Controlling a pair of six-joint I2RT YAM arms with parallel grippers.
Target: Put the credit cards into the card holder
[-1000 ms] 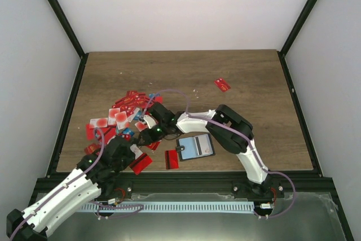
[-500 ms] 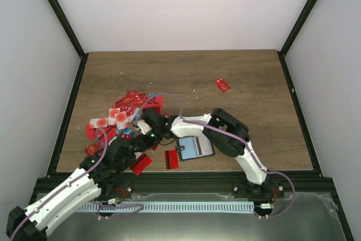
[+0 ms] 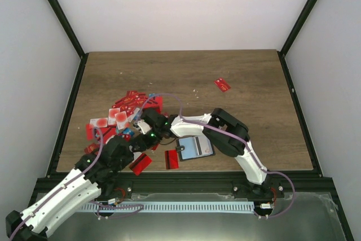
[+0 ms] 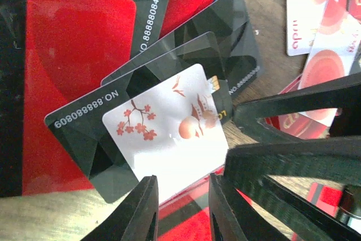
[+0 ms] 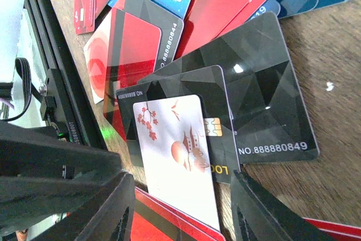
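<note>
The bench is brown wood grain, matte. On its left lies the loose heap of credit cards: thin, glossy, round-cornered plastic, mostly red, with some blue and some faceted black ones. The card holder lies flat to the right of the heap, near the front edge. It is black and squarish, with a pale grey-blue face showing.

The step in hand looks like picking one card from the heap. Both tools hang low over a white card printed with blossoms, which rests on a black card. The right tool stands wide, one finger on each side of that card. The left tool is narrow, at the card's edge (nothing seems pinched).

Next, I judge, an edge must be lifted off the slick stack before anything can be carried to the holder.
</note>
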